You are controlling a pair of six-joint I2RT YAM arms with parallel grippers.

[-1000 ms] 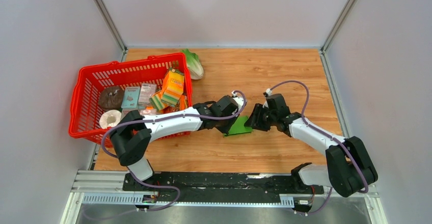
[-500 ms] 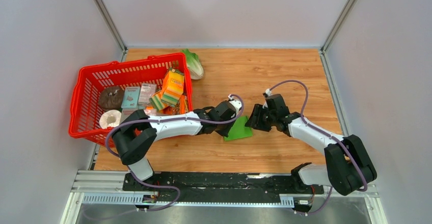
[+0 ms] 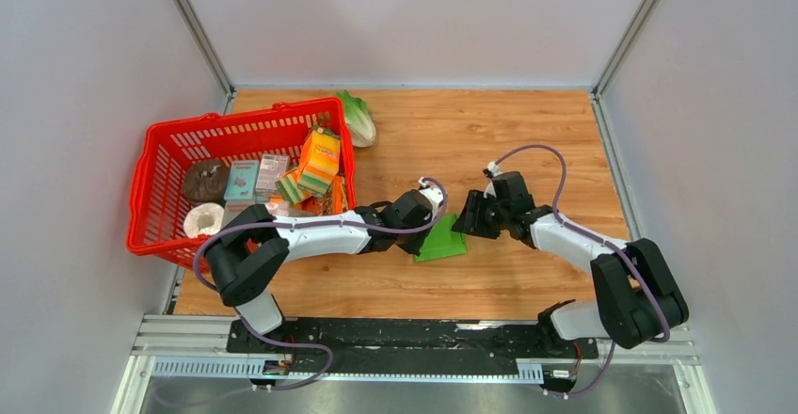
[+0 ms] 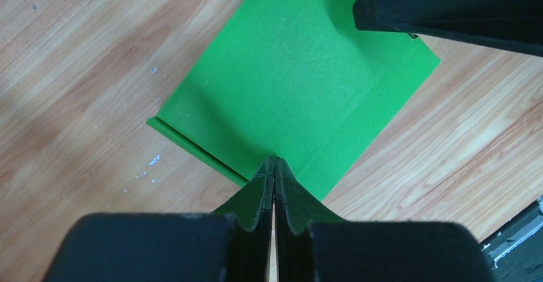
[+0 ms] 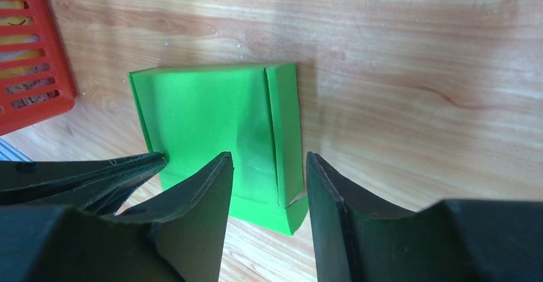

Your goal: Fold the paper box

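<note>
Top external view: the paper box (image 3: 440, 239) lies flat on the worktop (image 3: 527, 141) between the 2 arms, well clear of the red basket (image 3: 169, 151). Over the last second the left gripper (image 4: 274, 164) has eased down slightly, jaws together, tips at 1 edge of the box; whether card is pinched I cannot tell. The right gripper (image 5: 267, 161) has spread wider, straddling the folded side strip without clamping it. That suggests a crease just released, with more folding left.
</note>
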